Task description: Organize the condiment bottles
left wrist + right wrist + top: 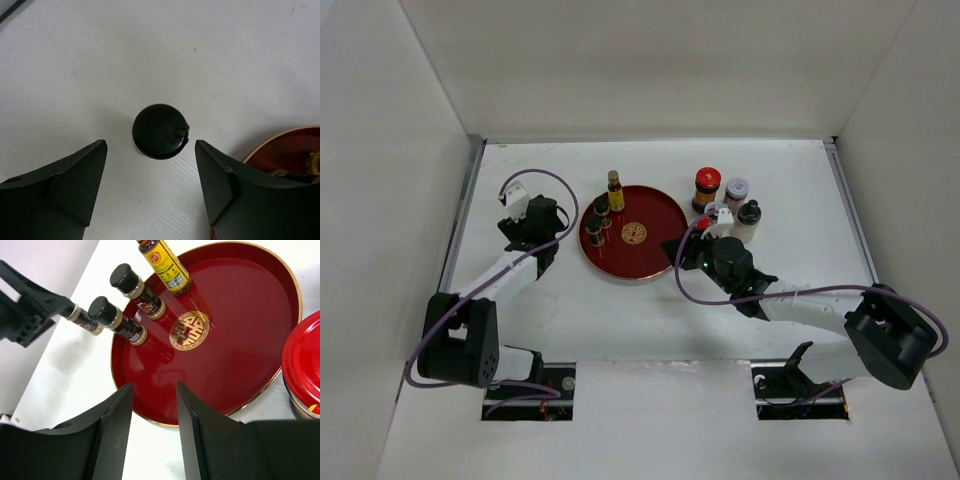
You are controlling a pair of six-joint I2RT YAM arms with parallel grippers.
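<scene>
A round dark-red tray (655, 222) holds a yellow-labelled bottle (615, 192) and two slim dark-capped bottles (602, 207), (593, 229); all three show in the right wrist view (165, 265), (137, 290), (117, 320). My left gripper (550, 222) is open just left of the tray. It hangs over another dark-capped bottle (160, 131) that stands on the table ahead of the fingertips (100, 150). My right gripper (677, 250) is open and empty over the tray's right rim (150, 416). A red-lidded jar (707, 185), a white-lidded jar (736, 190) and a black-capped pale bottle (748, 220) stand right of the tray.
Another small jar (718, 212) is partly hidden behind my right wrist. A red lid (305, 360) sits close to my right gripper's right side. White walls close the table on the left, back and right.
</scene>
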